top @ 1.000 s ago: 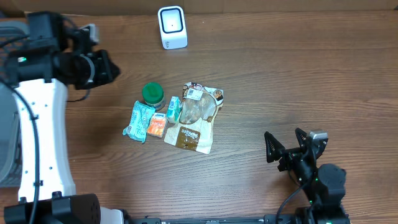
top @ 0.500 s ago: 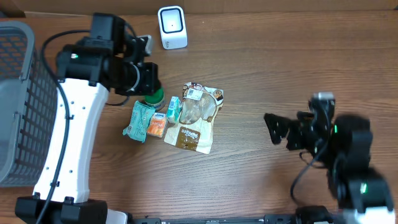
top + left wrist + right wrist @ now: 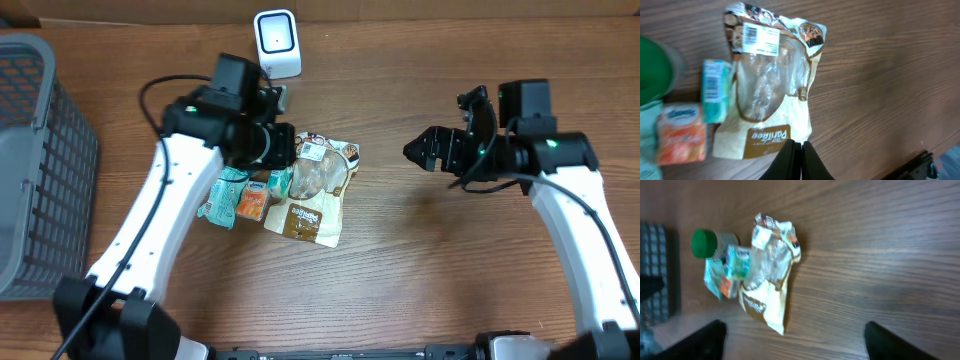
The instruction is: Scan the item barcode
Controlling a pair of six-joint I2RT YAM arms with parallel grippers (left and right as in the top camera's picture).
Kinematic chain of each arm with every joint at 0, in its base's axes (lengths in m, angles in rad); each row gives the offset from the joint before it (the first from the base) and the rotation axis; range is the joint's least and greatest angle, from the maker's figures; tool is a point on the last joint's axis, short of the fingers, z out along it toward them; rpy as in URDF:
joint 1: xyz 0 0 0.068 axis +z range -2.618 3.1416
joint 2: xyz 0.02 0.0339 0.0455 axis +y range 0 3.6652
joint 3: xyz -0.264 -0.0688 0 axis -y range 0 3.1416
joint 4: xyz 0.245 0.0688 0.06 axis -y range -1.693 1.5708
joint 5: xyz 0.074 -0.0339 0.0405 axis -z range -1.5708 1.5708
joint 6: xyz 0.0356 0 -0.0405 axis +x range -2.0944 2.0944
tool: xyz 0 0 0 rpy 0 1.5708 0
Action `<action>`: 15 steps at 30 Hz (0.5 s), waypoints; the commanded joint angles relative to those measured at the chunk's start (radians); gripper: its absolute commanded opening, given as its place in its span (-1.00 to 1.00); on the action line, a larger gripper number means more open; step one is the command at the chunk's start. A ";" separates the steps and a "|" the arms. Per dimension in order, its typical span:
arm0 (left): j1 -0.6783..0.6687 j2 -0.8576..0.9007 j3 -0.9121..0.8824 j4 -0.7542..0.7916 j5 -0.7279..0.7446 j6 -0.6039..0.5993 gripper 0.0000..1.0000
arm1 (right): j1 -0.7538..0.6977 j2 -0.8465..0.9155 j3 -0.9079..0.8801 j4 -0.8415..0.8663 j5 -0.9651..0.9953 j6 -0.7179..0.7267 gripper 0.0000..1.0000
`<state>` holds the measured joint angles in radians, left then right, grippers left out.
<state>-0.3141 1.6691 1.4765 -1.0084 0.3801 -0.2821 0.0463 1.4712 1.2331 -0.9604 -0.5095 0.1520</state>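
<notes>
bag: clear-and-cream plastic bag with a brown printed label (image 3: 320,185), flat on the wooden table (image 3: 420,270), nearest of the pile; white barcode label (image 3: 757,40) face up at its far end.
small items: teal carton (image 3: 715,90) touching the bag's left edge, orange packet (image 3: 682,132) just beside it, teal pouch (image 3: 220,195) further left, green round lid (image 3: 652,65) behind them.
basket: grey mesh basket (image 3: 40,160), left edge of the table, well apart from the pile.
left gripper (image 3: 797,146): fingers pressed together, nothing held; over the pile, tips at the bag's brown-label end in the wrist view.
right gripper (image 3: 440,135): fingers spread wide, empty; right of the bag, well apart, pointed toward it.
scanner: white rounded scanner (image 3: 277,43), upright at the far edge, beyond the bag.
</notes>
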 commanded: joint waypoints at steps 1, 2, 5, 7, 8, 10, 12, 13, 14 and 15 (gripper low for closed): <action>-0.022 0.080 -0.017 0.017 -0.050 -0.057 -0.92 | -0.003 0.033 0.023 0.002 -0.047 0.005 0.54; -0.024 0.103 -0.017 0.018 -0.064 -0.069 -0.91 | -0.003 0.041 0.023 0.000 -0.047 0.009 0.54; -0.026 0.175 -0.017 0.024 -0.092 -0.092 -0.92 | -0.003 0.052 0.023 -0.003 -0.047 0.024 0.53; -0.026 0.214 -0.017 0.029 -0.108 -0.104 -0.91 | -0.002 0.057 0.023 0.002 -0.047 0.032 0.50; -0.026 0.229 -0.017 0.031 -0.118 -0.113 -0.91 | -0.002 0.059 0.023 0.003 -0.047 0.032 0.50; -0.026 0.250 -0.017 0.035 -0.136 -0.124 -0.91 | -0.002 0.068 0.023 0.005 -0.055 0.031 0.44; -0.026 0.262 -0.017 0.038 -0.151 -0.131 -0.91 | -0.002 0.081 0.023 0.008 -0.087 0.031 0.42; -0.026 0.267 -0.017 0.039 -0.153 -0.135 -0.92 | -0.002 0.092 0.021 0.011 -0.112 0.031 0.41; -0.026 0.273 -0.017 0.037 -0.152 -0.140 -0.92 | -0.001 0.099 0.017 0.018 -0.135 0.031 0.40; -0.027 0.278 -0.017 0.034 -0.152 -0.146 -0.92 | -0.001 0.108 0.010 0.029 -0.154 0.031 0.40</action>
<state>-0.3401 1.9320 1.4654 -0.9730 0.2562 -0.3943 0.0463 1.5524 1.2331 -0.9466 -0.5911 0.1822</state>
